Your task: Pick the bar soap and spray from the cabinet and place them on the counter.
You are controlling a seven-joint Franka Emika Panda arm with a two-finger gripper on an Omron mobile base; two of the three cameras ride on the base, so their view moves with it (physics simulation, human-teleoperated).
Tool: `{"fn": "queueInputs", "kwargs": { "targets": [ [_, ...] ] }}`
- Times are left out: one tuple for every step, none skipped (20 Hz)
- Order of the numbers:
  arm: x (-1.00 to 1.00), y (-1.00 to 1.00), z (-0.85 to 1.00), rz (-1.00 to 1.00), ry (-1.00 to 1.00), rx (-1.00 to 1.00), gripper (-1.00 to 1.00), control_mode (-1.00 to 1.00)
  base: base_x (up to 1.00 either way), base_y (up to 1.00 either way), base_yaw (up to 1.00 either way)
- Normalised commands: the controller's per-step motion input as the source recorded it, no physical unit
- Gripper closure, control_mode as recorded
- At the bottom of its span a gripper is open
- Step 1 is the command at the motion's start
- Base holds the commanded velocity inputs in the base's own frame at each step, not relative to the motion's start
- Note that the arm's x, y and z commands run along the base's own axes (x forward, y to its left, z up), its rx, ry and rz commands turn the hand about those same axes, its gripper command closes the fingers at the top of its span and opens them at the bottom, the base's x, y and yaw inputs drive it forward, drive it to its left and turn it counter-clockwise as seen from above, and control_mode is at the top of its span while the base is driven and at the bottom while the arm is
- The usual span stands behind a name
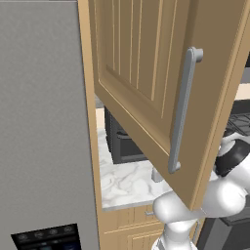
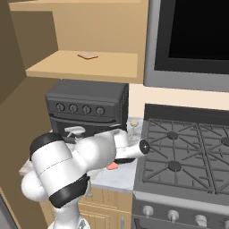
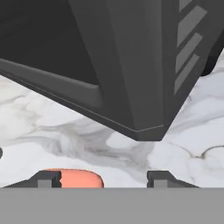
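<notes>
hand view: fingers (image 3: 103,179) apart, low over counter (image 3: 87,131).

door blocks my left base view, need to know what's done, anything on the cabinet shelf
Observer: Yes. The right base view shows a flat tan bar lying on the lower cabinet shelf.
Operator: ok where's the end effector
Observer: The end effector is low over the marble counter, just in front of the dark countertop oven.
Operator: holding anything
Observer: No. In the hand view its tips stand apart, and a salmon-coloured object lies on the counter beside one of them.
</notes>
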Motion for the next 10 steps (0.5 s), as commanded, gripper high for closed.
{"fn": "queueInputs", "kwargs": {
  "targets": [
    [-0.03,-0.01,0.00,0.00,0.00,0.00,-1.00,-1.00,0.00,0.00,0.00],
    [-0.11,-0.02,0.08,0.00,0.00,0.00,-1.00,-1.00,0.00,0.00,0.00],
    [-0.21,-0.11,0.20,0.00,-0.01,0.00,-1.00,-1.00,0.00,0.00,0.00],
    [-0.28,-0.09,0.33,0.00,-0.04,0.00,-1.00,-1.00,0.00,0.00,0.00],
    [-0.31,-0.09,0.37,0.00,-0.03,0.00,-1.00,-1.00,0.00,0.00,0.00],
    [-0.35,-0.09,0.40,0.00,-0.04,0.00,-1.00,-1.00,0.00,0.00,0.00],
    [-0.35,-0.06,0.42,0.00,-0.04,0.00,-1.00,-1.00,0.00,0.00,0.00],
    [-0.36,-0.01,0.43,0.00,-0.05,0.00,-1.00,-1.00,0.00,0.00,0.00],
    [-0.34,0.00,0.48,0.00,-0.05,0.00,-1.00,-1.00,0.00,0.00,0.00],
    [-0.35,0.00,0.49,0.00,-0.05,0.00,-1.00,-1.00,0.00,0.00,0.00]
  ]
}}
